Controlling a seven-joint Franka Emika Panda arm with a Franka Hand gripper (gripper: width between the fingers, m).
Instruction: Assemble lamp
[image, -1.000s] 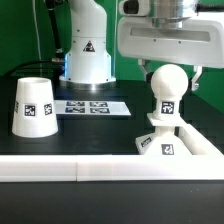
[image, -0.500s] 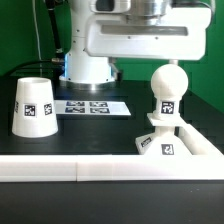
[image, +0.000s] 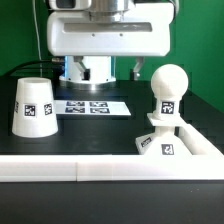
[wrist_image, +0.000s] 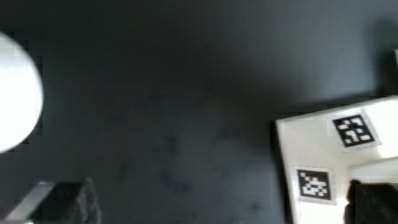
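- Outwardly, in the exterior view, a black desk (image: 110, 130) holds the lamp parts — the shade (image: 33, 106) stands rim-up, wide end on the desk, on the exterior view's left, a square tag on its side.
- On the exterior view's right, the bulb (image: 165, 92) stands upright on the low base (image: 175, 140), both tagged.
- Between them, farther back, lies the marker board (image: 90, 106).
- A white rail (image: 110, 170) runs across the front.
- The arm's white housing (image: 108, 30) hangs high above; the pincer (image: 109, 70) shows two dark fingers apart, holding nothing.
- Next, the wrist view — dark desk, a white block's corner (wrist_image: 347, 145) with two tags, a blurred white curve (wrist_image: 15, 90) at one edge, and two dark fingertips (wrist_image: 54, 200) set wide apart.
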